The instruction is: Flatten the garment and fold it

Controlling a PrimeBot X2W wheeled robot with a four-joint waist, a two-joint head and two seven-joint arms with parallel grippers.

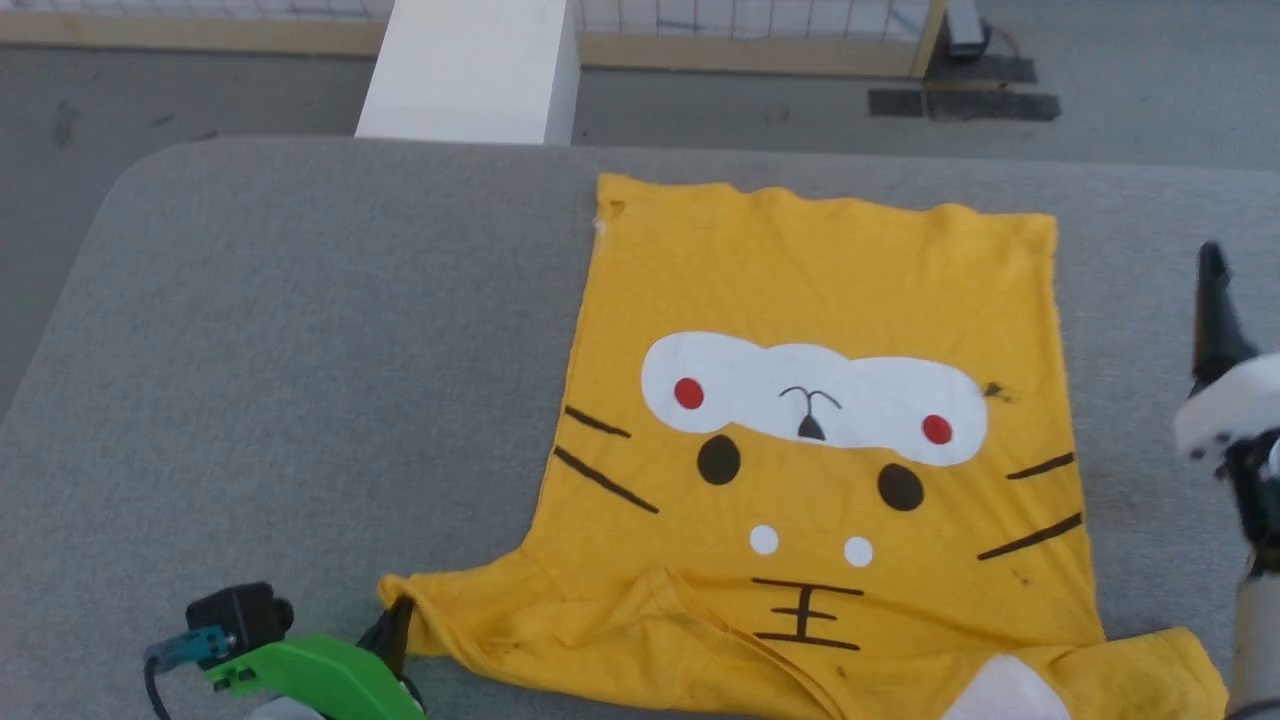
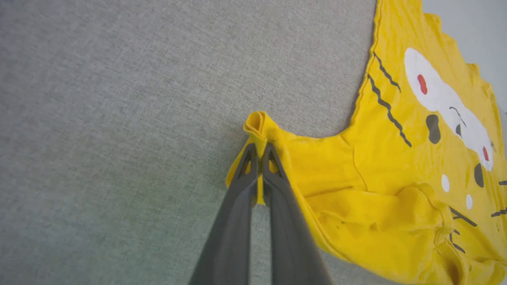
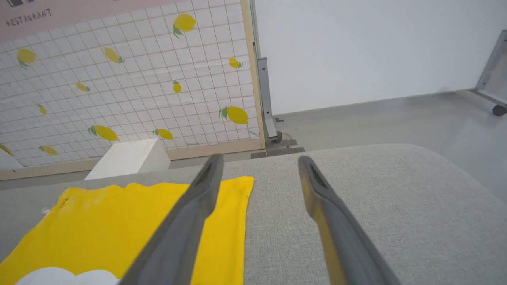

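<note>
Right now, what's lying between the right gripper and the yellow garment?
Nothing lies there. In the head view, the stretch of grey padded surface between the open right gripper and the side edge of the garment is bare.

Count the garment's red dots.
2 on the garment: one red dot at the white patch's left end, another at its right end. Rumpled lower cloth may hide more.

It looks like a staged test lab: a lemon-printed partition (image 3: 130, 79) on a wheeled stand (image 3: 266, 99), a bare white wall (image 3: 376, 47), a grey floor (image 3: 396, 114) and a cloth-covered table (image 1: 300, 350).
</note>
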